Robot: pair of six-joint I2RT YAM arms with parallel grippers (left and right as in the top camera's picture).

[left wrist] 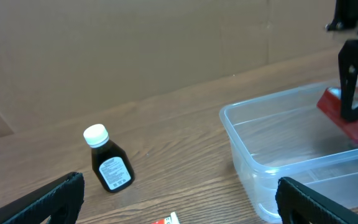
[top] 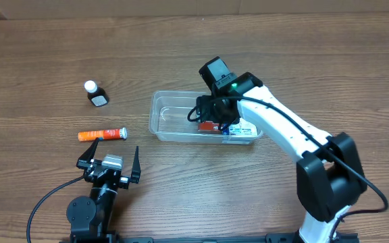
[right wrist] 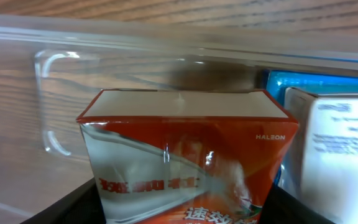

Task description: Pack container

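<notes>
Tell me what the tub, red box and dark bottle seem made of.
The container looks like clear glossy plastic: the table shows through its walls. The red box is likely printed cardboard with a shiny coating: folded edges, glare. The bottle is dark glass or plastic, unclear which; its white cap is probably plastic.

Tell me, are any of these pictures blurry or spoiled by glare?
Overhead view: sharp and evenly lit, soft shadows, only faint glints on the clear container. Left wrist view: the bottle is crisp, though its label is too small to read. Right wrist view: the red box sits very close, its glossy wrap streaked with white reflections, and the container wall behind looks hazy.
</notes>
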